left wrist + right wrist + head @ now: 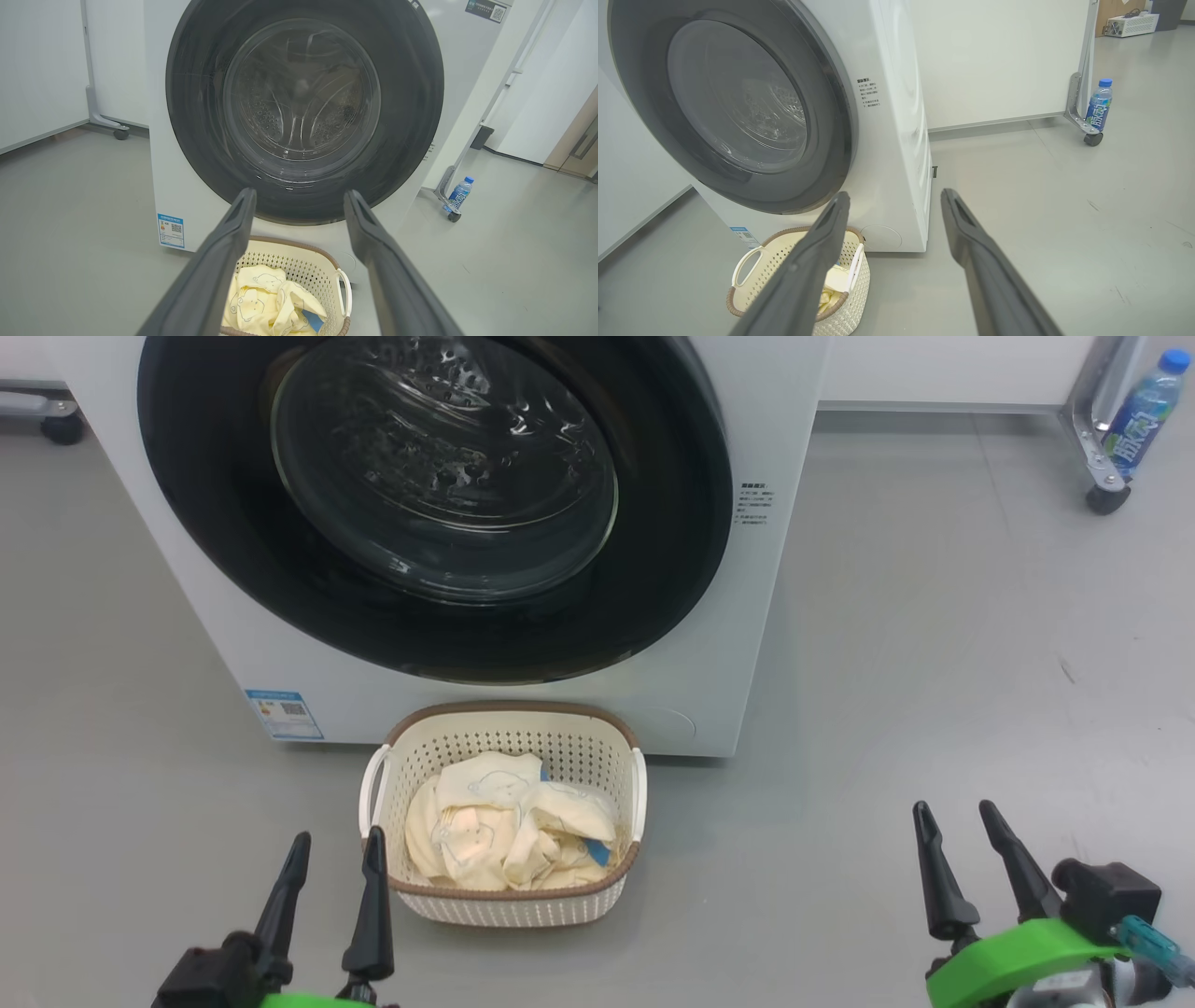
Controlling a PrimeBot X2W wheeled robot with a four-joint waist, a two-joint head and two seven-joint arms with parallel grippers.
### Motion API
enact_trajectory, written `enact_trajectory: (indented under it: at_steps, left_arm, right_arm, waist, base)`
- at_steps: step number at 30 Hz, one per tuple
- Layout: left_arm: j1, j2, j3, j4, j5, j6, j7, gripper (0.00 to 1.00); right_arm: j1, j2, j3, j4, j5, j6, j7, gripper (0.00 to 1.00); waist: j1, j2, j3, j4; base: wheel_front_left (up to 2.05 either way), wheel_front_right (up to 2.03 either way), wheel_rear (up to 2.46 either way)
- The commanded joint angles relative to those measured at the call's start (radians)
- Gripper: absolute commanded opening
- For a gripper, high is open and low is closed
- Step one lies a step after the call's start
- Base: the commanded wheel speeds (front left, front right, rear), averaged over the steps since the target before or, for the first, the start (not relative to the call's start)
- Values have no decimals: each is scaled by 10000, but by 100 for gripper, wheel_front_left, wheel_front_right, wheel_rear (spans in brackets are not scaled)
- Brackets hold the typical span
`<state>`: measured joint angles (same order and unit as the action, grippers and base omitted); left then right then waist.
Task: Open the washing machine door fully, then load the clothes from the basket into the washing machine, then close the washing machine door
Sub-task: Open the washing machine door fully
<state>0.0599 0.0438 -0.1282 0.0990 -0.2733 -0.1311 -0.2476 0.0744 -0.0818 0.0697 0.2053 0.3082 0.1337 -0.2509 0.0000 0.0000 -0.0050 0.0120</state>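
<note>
Not yet opened, the washing machine door (439, 504) looms over the basket (513, 709) of clothes (509, 826), set just beside the base of the washing machine (747, 616). The left gripper (338, 838) and right gripper (955, 807) hover low, fingers apart, empty. A reach for the glossy rim may slip, or knock the basket.

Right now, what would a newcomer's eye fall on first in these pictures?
The big black round door of the white washing machine, shut, dominates the head view's top. Before it on the floor stands a cream basket holding pale yellow clothes. The left gripper and right gripper are open and empty at the lower corners.
</note>
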Motion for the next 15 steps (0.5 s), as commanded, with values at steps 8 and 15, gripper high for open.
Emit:
enact_trajectory:
  at_steps: [8,15]
  left_arm:
    - [-243,64,391,-330,-33,4,-141,100]
    - [-220,64,419,-340,-43,4,-141,100]
  right_arm:
    - [-345,-50,183,-346,100,-30,-109,100]
    - [-346,-61,190,-367,169,-30,-109,74]
  waist:
    - [0,0,19,-81]
    - [0,0,69,-194]
  base:
    - [0,0,0]
    - [0,0,0]
